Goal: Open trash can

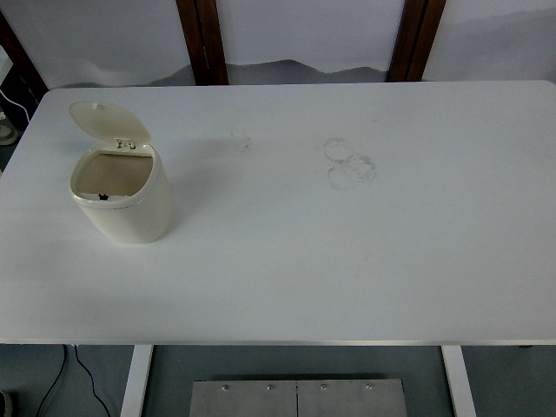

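**Trash can open, no hands in the picture**

You are looking steeply down on a white table (pixel 347 261). The trash can (pixel 122 195) stands on the left part of it, nearer the far edge than the near one. It is a small cream bin with rounded sides, and it sits upright. Its lid (pixel 109 122) is swung up and back on the hinge at the far rim, so you can see straight into the mouth; the inside looks tan and shaded, and a small dark spot shows at the near rim.

You cannot see either robot hand or arm anywhere in this view, so you cannot tell whether the fingers are released, clenched or holding anything.

Toward the middle of the far half of the table you will notice some faint grey ring marks (pixel 349 163), well apart from the bin. Beyond the table stand two dark wooden posts (pixel 201 39) against a pale wall. Below the near edge you see white table legs (pixel 136 382), a metal plate (pixel 297 398) and a black cable (pixel 78 369) on the floor.
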### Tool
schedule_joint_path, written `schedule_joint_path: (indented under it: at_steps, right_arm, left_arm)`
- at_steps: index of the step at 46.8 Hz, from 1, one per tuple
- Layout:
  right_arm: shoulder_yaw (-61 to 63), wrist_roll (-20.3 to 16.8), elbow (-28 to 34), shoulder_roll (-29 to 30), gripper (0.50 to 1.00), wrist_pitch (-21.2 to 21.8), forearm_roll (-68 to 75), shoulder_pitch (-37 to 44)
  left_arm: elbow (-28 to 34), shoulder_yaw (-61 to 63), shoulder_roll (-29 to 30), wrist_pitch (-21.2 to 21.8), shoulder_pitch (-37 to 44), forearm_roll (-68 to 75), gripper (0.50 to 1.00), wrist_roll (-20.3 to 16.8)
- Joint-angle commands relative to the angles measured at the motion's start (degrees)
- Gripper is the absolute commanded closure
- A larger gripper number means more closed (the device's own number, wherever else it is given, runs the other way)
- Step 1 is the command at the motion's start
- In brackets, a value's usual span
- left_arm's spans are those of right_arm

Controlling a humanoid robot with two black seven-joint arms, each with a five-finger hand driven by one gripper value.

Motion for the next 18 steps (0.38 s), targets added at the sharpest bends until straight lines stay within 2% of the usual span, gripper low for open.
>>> schedule_joint_path:
  at_steps: [1,18]
  right_arm:
    - [0.03,0.0,0.01,0.0,0.505,0.0,0.0,0.0]
    - [-0.06,0.0,0.01,0.0,0.505,0.0,0.0,-0.09]
  left_arm:
    - [0.0,0.03,0.0,0.09,0.1,0.0,0.5,0.07]
    - [0.0,0.12,-0.09,0.0,0.36,0.44,0.5,0.16]
